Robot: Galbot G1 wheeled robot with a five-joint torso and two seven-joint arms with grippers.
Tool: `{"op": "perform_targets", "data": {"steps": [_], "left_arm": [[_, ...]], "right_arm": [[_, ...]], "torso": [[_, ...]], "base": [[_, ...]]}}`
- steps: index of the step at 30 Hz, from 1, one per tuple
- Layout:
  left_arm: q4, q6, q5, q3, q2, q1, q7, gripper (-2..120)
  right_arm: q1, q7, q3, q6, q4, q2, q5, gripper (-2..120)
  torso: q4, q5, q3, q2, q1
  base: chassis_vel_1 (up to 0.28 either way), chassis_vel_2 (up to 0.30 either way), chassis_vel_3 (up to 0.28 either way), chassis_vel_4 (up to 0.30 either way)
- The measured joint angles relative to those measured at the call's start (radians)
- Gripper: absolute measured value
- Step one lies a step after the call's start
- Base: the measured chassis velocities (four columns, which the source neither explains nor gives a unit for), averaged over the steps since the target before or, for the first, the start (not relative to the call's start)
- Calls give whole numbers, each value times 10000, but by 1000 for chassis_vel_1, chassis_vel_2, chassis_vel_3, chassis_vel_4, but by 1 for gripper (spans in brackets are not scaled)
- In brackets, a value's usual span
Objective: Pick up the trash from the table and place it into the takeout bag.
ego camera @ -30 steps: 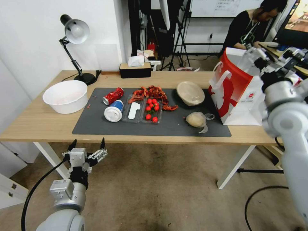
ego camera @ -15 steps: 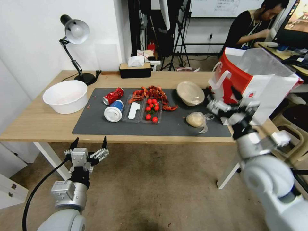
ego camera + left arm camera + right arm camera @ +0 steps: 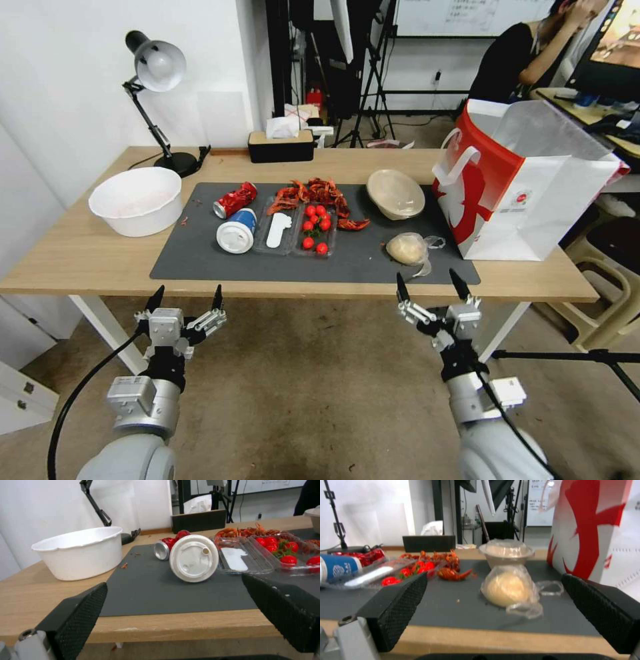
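Had both arms hanging low out in front of me, wrists angled up. My left gripper (image 3: 185, 299) was wide open, fingers (image 3: 78, 615) spread apart with nothing between them. My right gripper (image 3: 430, 285) sat level with it off to its right, jaws just as wide, also empty.

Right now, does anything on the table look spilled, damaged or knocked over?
Yes. The blue-white cup lies on its side on the grey mat, lid toward the table's front edge. The red can behind it is crushed and also lying down. Red crayfish shells are strewn loose on the mat beside the clear tray.
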Motion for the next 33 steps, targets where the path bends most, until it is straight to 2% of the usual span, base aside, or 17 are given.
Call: {"op": "perform_targets", "data": {"steps": [10, 16, 21, 28, 33], "left_arm": [[64, -63, -45, -6, 84, -36, -12, 100], [65, -114, -47, -9, 82, -25, -19, 100], [60, -143, -39, 0, 72, -2, -20, 100], [56, -190, 36, 30, -16, 18, -16, 100], [57, -194, 92, 49, -62, 10, -10, 100]], "right_arm": [[-220, 239, -97, 47, -85, 157, -83, 100], [232, 659, -64, -315, -35, 195, 46, 100], [976, 1081, 58, -1170, -10, 175, 595, 100], [2360, 1407, 134, -2741, -252, -209, 2056, 99], [3199, 1615, -128, -3279, -737, -356, 2655, 99]], "torso": [[-1, 1, 0, 0, 0], [-1, 1, 1, -1, 0], [0, 3, 1, -1, 1], [0, 2, 1, -2, 2], [1, 2, 2, -2, 3]], "base": [[0, 0, 0, 0], [0, 0, 0, 0], [0, 0, 0, 0], [0, 0, 0, 0], [0, 0, 0, 0]]}}
